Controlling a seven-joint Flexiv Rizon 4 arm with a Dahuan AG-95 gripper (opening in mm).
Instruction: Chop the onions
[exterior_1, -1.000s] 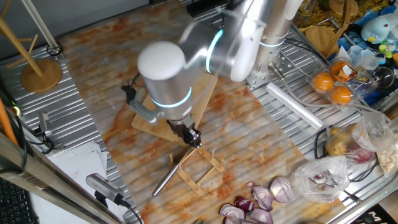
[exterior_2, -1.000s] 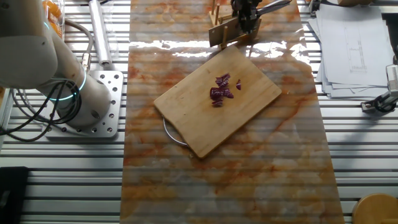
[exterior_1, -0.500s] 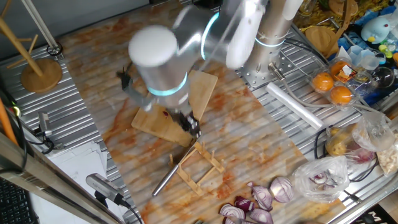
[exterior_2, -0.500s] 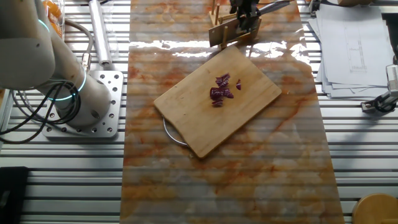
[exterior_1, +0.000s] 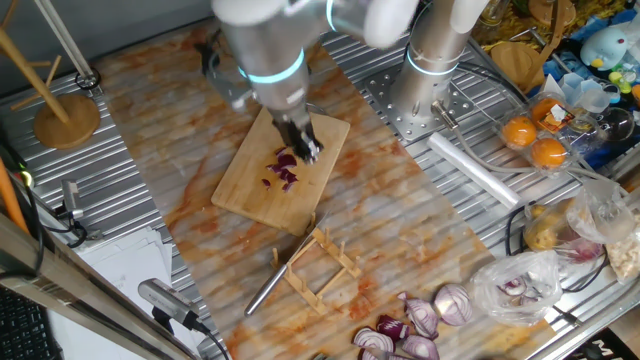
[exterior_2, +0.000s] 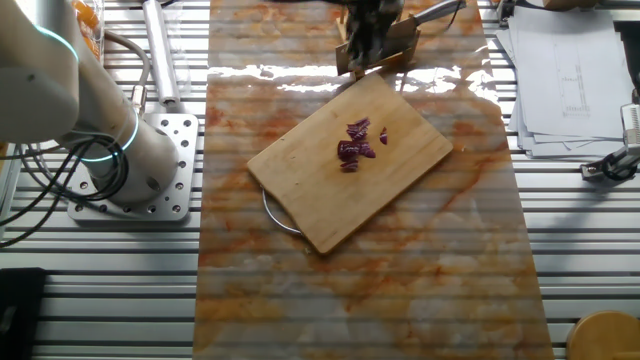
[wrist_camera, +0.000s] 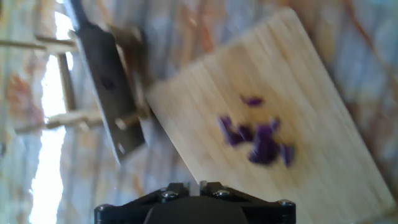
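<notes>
**Hand over board, knife not taken**

I see the hand (exterior_1: 308, 150) above the board (exterior_1: 250, 190), beside the onions (exterior_1: 284, 170); I cannot tell its jaw state. The knife (wrist_camera: 109, 93) lies in its rack (exterior_1: 322, 268), off the board's edge. I judge it must be gripped squarely first. Right of the rack, onion halves (exterior_1: 420, 325) crowd the counter (exterior_1: 180, 90).

Matt wooden board (exterior_2: 350, 165), glossy tabletop (exterior_2: 400, 290)
</notes>
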